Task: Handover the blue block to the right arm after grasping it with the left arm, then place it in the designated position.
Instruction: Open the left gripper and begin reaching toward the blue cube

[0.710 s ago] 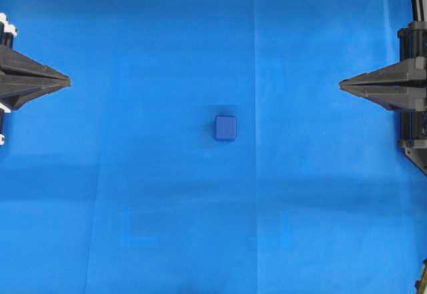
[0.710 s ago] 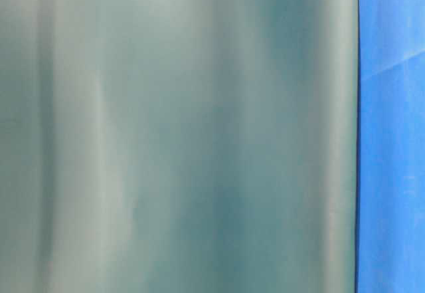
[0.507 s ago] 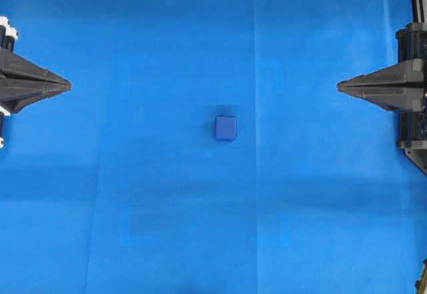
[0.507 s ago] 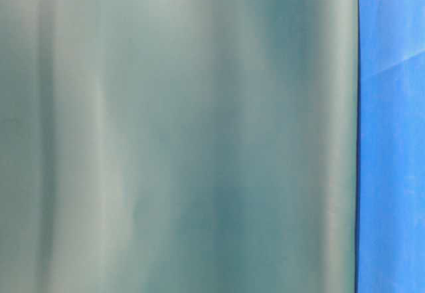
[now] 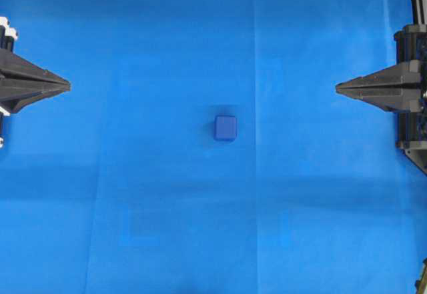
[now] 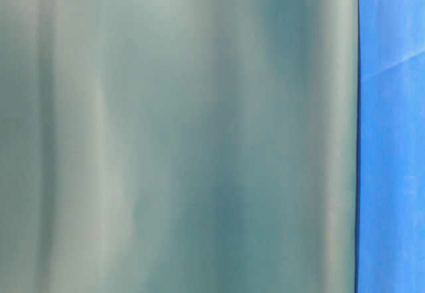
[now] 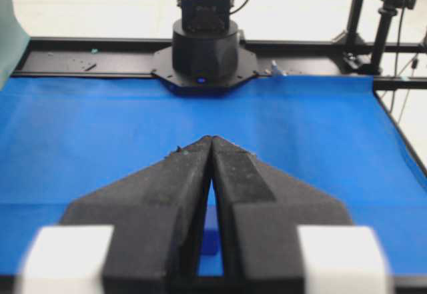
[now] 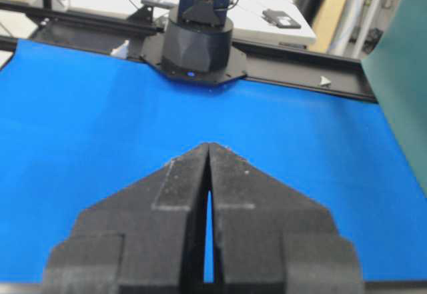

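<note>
A small dark-blue cube with rounded corners, the blue block (image 5: 225,127), sits alone near the middle of a bright blue cloth (image 5: 147,194) that covers the table. Nothing touches it.

At the left edge of the overhead view, the left arm's gripper (image 5: 67,85), black with white plastic brackets at its base, points right toward the centre. Its two tapered fingers meet at the tips, so the jaws are together and hold nothing. In the left wrist view the gripper (image 7: 211,141) shows only a thin slit between the fingers, and a sliver of the block (image 7: 211,241) appears through that slit.

At the right edge, the all-black right arm's gripper (image 5: 338,89) points left, also with fingers pressed together and holding nothing; the right wrist view (image 8: 209,147) confirms this.

The block lies well apart from both grippers, roughly midway between them.

The table-level view is filled by a blurred grey-green panel (image 6: 179,133).
</note>
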Controlling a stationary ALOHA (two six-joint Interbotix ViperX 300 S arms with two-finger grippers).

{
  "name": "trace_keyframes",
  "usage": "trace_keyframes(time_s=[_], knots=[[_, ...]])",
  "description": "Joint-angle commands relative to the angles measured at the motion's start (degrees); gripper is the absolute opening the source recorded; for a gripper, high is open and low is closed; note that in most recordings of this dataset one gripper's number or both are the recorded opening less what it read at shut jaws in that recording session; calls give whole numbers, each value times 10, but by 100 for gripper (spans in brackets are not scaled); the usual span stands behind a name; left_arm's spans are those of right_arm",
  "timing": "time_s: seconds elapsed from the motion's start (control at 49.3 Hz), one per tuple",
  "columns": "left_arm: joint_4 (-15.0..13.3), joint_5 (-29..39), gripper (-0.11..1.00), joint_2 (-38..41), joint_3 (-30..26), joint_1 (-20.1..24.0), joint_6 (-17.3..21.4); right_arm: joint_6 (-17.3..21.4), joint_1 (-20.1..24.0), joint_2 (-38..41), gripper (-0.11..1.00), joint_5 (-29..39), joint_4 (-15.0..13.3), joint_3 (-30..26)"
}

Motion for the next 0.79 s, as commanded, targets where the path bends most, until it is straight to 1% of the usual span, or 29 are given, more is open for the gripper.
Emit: trace_keyframes(time_s=[0.0,0.061,0.101,0.182,0.243,0.304,0.345,0.365,0.426,0.608,0.77], knots=[[1,-5,10,3,-4,-2,1,1,1,4,5,-4,2,-15],[1,-5,26,4,-4,-2,1,1,1,5,16,-4,3,-16],[2,-5,38,4,-4,-2,1,1,1,5,26,-4,4,-16],[3,-4,64,7,-4,-4,1,1,-3,4,51,-2,4,-16],[3,-4,80,8,-4,-6,1,2,-5,5,69,-3,4,-15],[3,-3,90,7,-4,-8,1,2,-7,7,85,-4,4,-16],[3,-3,93,6,-4,-9,0,1,-8,7,94,-4,4,-16],[3,-3,93,6,-4,-9,1,2,-8,7,95,-4,4,-16],[3,-2,93,7,-4,-9,1,1,-8,7,93,-4,4,-16],[3,-8,93,17,-6,-8,1,2,-9,14,95,-4,4,-15],[3,-45,93,58,-13,-4,1,2,-14,23,95,-8,4,-16]])
